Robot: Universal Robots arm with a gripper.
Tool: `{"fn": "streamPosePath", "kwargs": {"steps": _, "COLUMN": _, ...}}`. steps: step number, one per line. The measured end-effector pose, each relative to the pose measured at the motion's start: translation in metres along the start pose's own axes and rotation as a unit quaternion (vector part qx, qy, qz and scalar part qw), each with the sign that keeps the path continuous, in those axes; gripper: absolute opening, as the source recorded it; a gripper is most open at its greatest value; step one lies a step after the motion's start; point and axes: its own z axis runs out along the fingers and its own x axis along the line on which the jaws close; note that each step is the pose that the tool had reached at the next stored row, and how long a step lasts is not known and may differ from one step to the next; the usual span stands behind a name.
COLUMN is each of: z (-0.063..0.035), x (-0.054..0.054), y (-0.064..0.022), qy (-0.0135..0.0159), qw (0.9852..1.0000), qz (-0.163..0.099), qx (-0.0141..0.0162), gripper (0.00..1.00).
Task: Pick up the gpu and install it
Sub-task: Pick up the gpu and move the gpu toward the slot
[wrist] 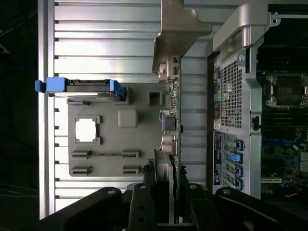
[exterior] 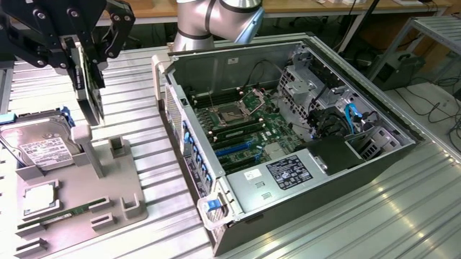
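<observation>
The black, angular metal gripper (exterior: 86, 51) is closed narrowly on the gpu (exterior: 88, 91), a thin flat dark card held upright on edge, with the jaws pinching its two faces near the top. In the wrist view the card appears edge-on, a slim board studded with small components and ending in a pale beige-silver metal bracket (wrist: 179, 33). The card hangs over the matte grey moulded plastic tray (exterior: 108, 189), well up in the air, off to the side of its tall upright post and not touching it. In the tray sit a silver boxy hard drive (exterior: 36, 145) with blue rails, a square silvery processor chip (exterior: 40, 197) and a narrow green memory stick (exterior: 65, 215). Towards the exterior view's right, on the ribbed aluminium table (exterior: 403, 216), lies the open dark steel computer case (exterior: 338, 183), apart from the card.
</observation>
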Motion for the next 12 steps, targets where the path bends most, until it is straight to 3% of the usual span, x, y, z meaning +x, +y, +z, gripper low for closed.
{"fn": "streamPosePath", "kwargs": {"steps": 6, "z": -0.0054, "x": -0.0002, "y": 0.0003, "qy": 0.0000, "qw": 1.0000, "qz": 0.000, "qx": -0.0034, "gripper": 0.28}}
{"fn": "streamPosePath", "kwargs": {"steps": 12, "z": -0.0053, "x": -0.0024, "y": 0.0002, "qy": 0.0000, "qw": 1.0000, "qz": 0.000, "qx": -0.0035, "gripper": 0.28}}
